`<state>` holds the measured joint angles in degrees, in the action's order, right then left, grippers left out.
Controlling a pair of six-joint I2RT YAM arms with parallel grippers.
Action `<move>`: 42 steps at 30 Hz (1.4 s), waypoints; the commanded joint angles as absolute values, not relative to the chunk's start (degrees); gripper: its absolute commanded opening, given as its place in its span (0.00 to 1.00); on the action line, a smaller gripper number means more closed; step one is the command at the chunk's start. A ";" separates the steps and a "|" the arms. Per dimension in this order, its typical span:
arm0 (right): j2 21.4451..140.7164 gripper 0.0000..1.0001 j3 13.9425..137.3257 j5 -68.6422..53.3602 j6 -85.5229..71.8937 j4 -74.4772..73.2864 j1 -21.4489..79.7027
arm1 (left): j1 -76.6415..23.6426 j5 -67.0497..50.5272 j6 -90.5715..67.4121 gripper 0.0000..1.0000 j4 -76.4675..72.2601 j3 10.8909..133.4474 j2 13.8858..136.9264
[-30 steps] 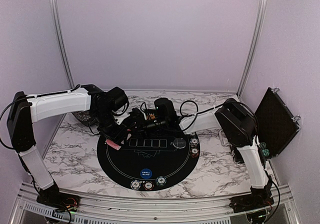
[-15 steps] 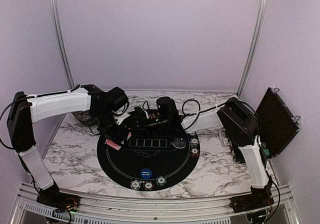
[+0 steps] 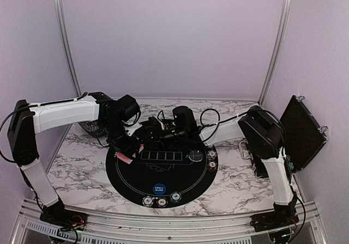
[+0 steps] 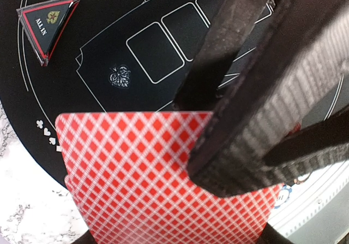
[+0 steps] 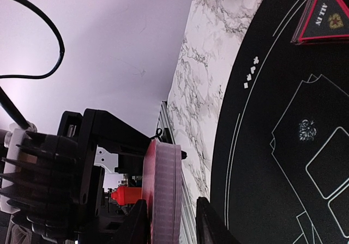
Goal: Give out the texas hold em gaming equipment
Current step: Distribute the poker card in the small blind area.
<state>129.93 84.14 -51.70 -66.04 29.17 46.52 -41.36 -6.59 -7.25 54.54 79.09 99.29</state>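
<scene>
Clamps a stack of red-backed, lattice-printed playing cards (image 4: 136,184) in the tightly closed left gripper (image 4: 177,237), brackets it between right gripper (image 5: 170,223) fingers, contact there unclear, above round black mat (image 4: 136,15).

A lab test booth (enclosed): plain lilac walls (image 3: 174,37), aluminium posts (image 3: 64,42), marble-print table (image 3: 234,184).

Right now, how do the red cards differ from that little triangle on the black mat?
The cards are rectangular; the triangle has three corners. The cards show a red-and-white lattice; the triangle is black, red-edged and lettered ALL IN. The cards are held up off the mat; the triangle lies flat on it. Both are poker pieces.
</scene>
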 commanded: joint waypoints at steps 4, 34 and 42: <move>126.75 0.29 83.15 -51.39 -66.46 31.80 45.70 | -41.48 -7.43 -7.46 0.57 55.41 78.45 97.08; 124.03 0.22 78.86 -50.52 -66.80 34.18 45.15 | -41.51 -6.85 -8.37 0.57 56.49 78.73 99.05; 124.44 0.17 79.08 -50.87 -67.43 34.89 45.18 | -41.50 -6.83 -8.33 0.57 56.51 79.07 99.62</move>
